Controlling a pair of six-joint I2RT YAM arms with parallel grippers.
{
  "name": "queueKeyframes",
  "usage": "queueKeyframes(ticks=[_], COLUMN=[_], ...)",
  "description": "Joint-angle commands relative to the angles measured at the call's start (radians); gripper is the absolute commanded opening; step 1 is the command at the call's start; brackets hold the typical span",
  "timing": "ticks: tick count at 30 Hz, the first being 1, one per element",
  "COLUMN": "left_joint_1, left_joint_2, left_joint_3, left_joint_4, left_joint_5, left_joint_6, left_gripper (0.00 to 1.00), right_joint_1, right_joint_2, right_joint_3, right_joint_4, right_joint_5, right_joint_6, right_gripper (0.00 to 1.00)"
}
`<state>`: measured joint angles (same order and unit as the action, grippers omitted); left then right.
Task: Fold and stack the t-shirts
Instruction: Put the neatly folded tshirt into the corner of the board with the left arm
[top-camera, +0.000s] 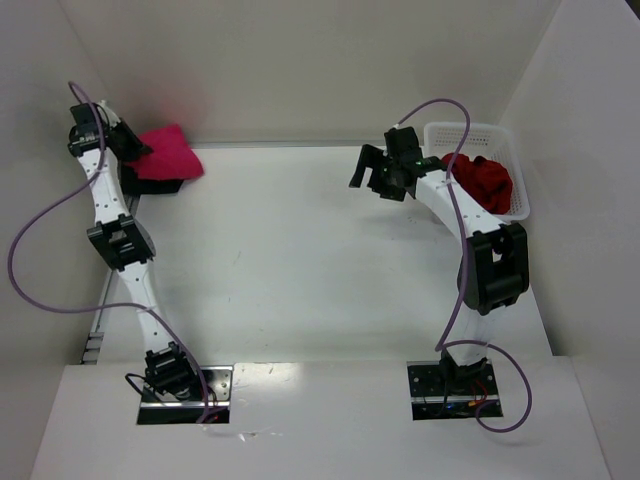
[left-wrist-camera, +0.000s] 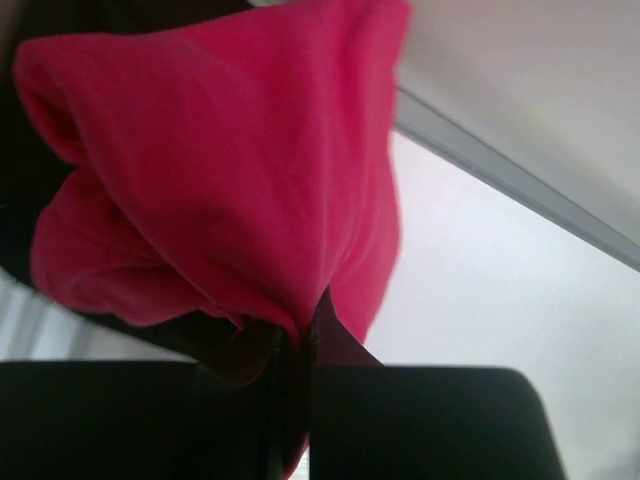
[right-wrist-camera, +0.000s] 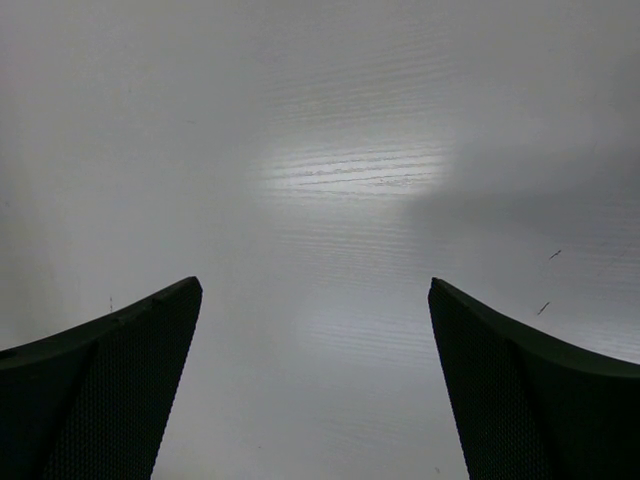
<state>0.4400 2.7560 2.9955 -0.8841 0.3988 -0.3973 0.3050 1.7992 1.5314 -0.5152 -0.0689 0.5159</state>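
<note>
White tabletop, white walls on three sides. Reference point: the basket at the far right corner.

Far edge, opposite end from the basket: pink shirt. The left arm reaches to it. The left jaws are together, clamped on a bunched fold of the cloth, and the rest bulges out beyond them in the wrist view. Directly under it is a dark shape, possibly a black shirt; too small to tell. Whether the pink shirt rests on it or hangs just above, cannot tell.

Inside the basket: red shirts, a crumpled heap, not folded.

On the right arm, the right jaws are wide apart and hold nothing. They are over bare tabletop just beside the basket, on its pink-shirt side.

Judgement: the pink shirt looks compact with no clear long axis, so the step in hand looks like setting it on the stack. The next fetch turns on the heap. It lies just off the right jaws, on the side away from the pink shirt, and the right arm is much the nearer. Those jaws face the tabletop, so they would have to swing over the rim first.
</note>
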Motion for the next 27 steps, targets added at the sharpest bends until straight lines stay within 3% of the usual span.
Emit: queueKeyframes(ticks=[1,7,12,15,18,19,20,27], left_joint_1=[0.068,0.089,0.135,0.123,0.048,0.022,-0.03,-0.135], left_joint_2=[-0.036,-0.065,-0.053,-0.053,-0.053,-0.065,-0.065,-0.061], left_joint_3=[-0.004,0.006,0.006,0.006,0.028,0.028,0.028,0.028], left_joint_4=[-0.056,-0.085,-0.046,-0.058,-0.09,-0.09,-0.09,-0.041], left_joint_5=[-0.011,-0.083,-0.002,-0.04,-0.24,-0.396,-0.466,-0.878], left_joint_6=[-0.005,0.011,-0.044,-0.02,0.055,0.076,0.096,0.155], left_gripper=[0.0,0.0,0.0,0.0,0.0,0.0,0.0,0.02], right_joint_1=[-0.003,-0.003,-0.003,-0.003,-0.003,-0.003,-0.003,-0.003], right_joint_2=[0.008,0.045,0.045,0.054,0.054,0.054,0.054,0.042], right_joint_3=[0.045,0.055,0.055,0.055,0.055,0.055,0.055,0.035], right_joint_4=[0.041,0.05,0.05,0.05,0.05,0.05,0.05,0.06], right_joint_5=[-0.029,-0.049,-0.049,-0.06,-0.06,-0.06,-0.06,-0.06], right_joint_6=[-0.01,-0.01,-0.01,-0.01,-0.01,-0.01,-0.01,-0.01], right_gripper=[1.0,1.0,1.0,1.0,1.0,1.0,1.0,1.0])
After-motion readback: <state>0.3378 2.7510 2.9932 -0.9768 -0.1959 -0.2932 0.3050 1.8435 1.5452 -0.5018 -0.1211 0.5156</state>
